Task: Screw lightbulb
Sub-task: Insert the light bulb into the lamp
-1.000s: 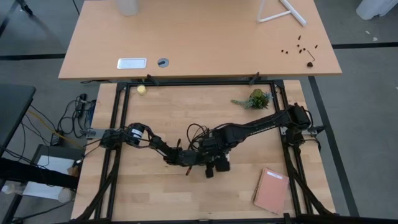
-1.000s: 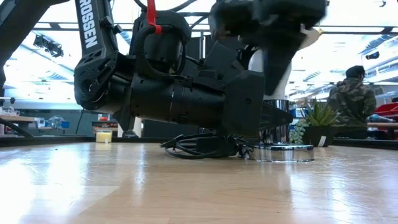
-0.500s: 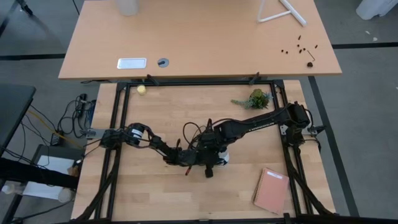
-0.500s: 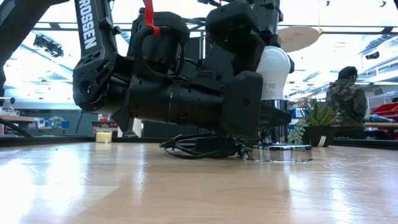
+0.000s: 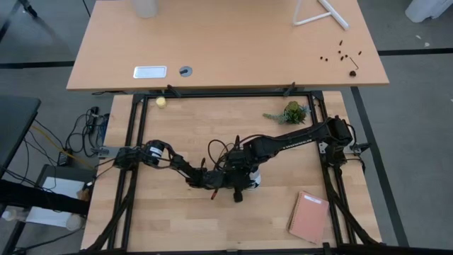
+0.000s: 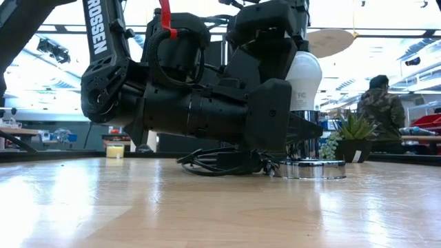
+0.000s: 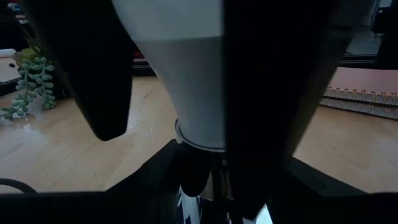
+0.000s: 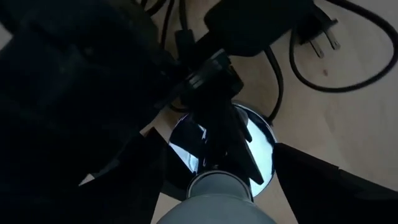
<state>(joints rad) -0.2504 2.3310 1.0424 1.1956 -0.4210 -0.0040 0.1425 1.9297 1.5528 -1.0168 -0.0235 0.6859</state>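
The white lightbulb stands upright in a socket whose stem rises from a round silver disc on the table's middle. My right gripper points straight down over the bulb, open, with one dark finger on each side of the glass. My left gripper reaches in level from the table's left and is shut on the socket below the bulb. The bulb's screw base is hidden between the fingers and the stem. My left gripper pinches the socket's stem between its two fingers, just above the silver disc. The fingers come in level from the table's left. The socket stands upright, its disc flat on the table. My right gripper's fingers flank the bulb's glass from above; whether they touch it I cannot tell.
The socket's black cord and plug lie coiled beside the disc. A small green plant stands at the far right, a pink notebook near the right front corner, and a short yellow cylinder at the far left. A person stands in the room beyond.
My right gripper has rolled about its downward line over the bulb and shifted slightly toward the table's left. In the low view it covered the bulb a second ago; now the bulb's right side shows beside it. The socket and my left gripper have kept still.
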